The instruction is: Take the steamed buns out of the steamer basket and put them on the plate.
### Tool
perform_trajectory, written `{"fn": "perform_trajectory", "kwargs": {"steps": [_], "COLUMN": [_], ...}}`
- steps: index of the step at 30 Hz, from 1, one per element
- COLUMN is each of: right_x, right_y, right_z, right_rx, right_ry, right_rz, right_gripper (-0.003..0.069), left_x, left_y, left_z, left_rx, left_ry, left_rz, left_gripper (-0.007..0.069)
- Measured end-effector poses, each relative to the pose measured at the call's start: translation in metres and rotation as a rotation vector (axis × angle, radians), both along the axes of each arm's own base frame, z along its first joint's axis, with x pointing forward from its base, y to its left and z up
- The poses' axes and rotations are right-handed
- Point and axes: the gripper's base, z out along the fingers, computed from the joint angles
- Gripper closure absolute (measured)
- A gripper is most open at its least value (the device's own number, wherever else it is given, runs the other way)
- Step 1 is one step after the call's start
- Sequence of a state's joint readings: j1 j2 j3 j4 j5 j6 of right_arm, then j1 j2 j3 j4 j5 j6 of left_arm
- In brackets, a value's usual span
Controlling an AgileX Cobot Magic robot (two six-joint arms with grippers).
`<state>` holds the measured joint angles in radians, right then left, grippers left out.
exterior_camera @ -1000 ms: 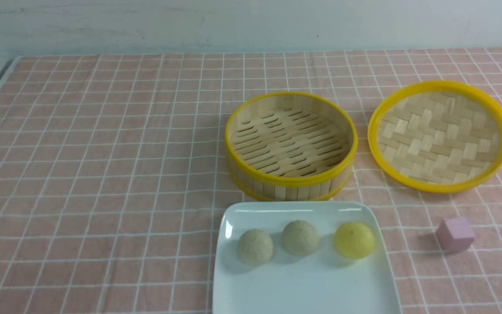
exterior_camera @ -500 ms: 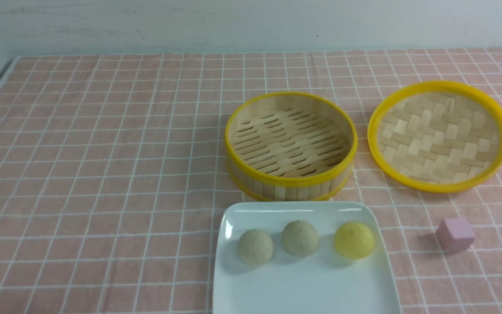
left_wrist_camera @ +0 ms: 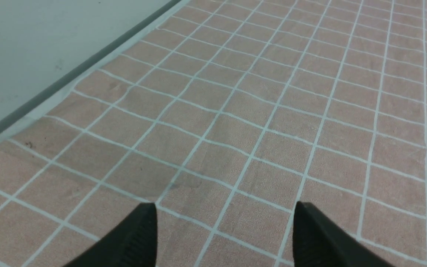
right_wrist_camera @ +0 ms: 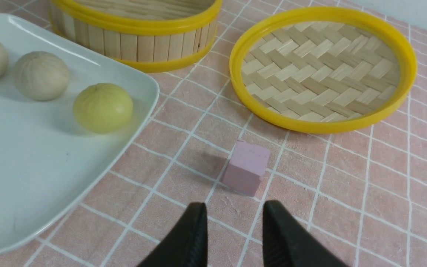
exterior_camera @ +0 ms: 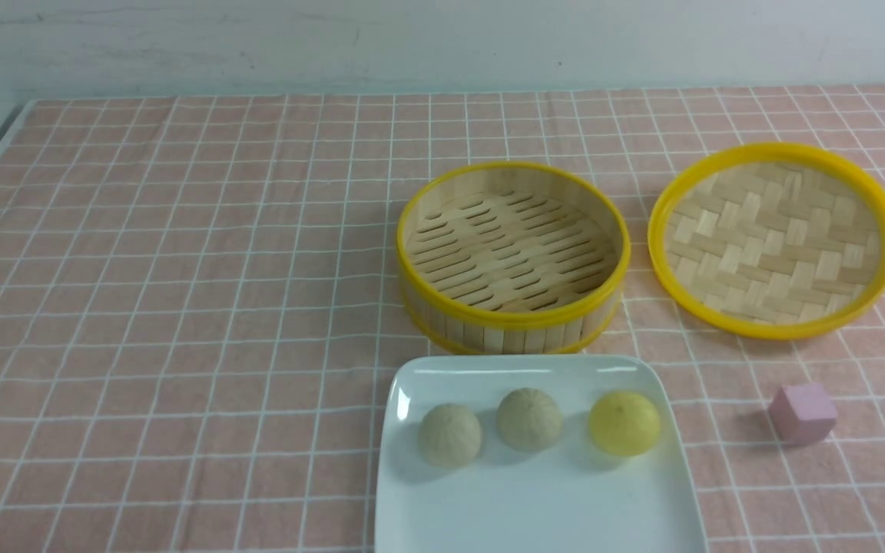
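Observation:
Three steamed buns lie in a row on the white square plate (exterior_camera: 542,507): a beige bun (exterior_camera: 450,435), a second beige bun (exterior_camera: 529,418) and a yellow bun (exterior_camera: 624,422). The steamer basket (exterior_camera: 513,257) behind the plate holds nothing. In the right wrist view the yellow bun (right_wrist_camera: 102,107) and a beige bun (right_wrist_camera: 41,75) sit on the plate (right_wrist_camera: 32,167). My right gripper (right_wrist_camera: 234,207) hangs open and empty above the cloth, just short of the pink cube (right_wrist_camera: 245,172). My left gripper (left_wrist_camera: 224,209) is wide open over bare cloth. Neither gripper shows in the front view.
A shallow yellow-rimmed woven tray (exterior_camera: 775,240) lies right of the basket. The pink cube (exterior_camera: 802,413) sits right of the plate. A pink checked cloth (exterior_camera: 181,307) covers the table; its left edge (left_wrist_camera: 69,83) runs beside the left gripper.
A dark bit of the left arm at the front view's lower left corner has slipped out of sight. Buns, basket, plate and cube have not moved.

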<state>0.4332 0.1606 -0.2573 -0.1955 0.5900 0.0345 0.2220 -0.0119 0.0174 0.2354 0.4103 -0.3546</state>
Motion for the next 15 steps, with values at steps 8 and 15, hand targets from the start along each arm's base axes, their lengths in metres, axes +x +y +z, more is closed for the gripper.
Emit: {"fn": "perform_trajectory", "kwargs": {"steps": [8,15], "right_x": [0.0,0.0], "right_y": [0.0,0.0], "right_z": [0.0,0.0], "right_rx": [0.0,0.0], "right_ry": [0.0,0.0], "right_rz": [0.0,0.0], "right_gripper": [0.042,0.042], "left_x": [0.0007,0.0012], "left_y": [-0.0017,-0.0034], "left_z": [0.0002,0.0003], "left_rx": [-0.045,-0.038], "left_ry": [-0.018,-0.015], "left_rz": [-0.006,-0.041], "left_gripper": [0.013,0.013]}}
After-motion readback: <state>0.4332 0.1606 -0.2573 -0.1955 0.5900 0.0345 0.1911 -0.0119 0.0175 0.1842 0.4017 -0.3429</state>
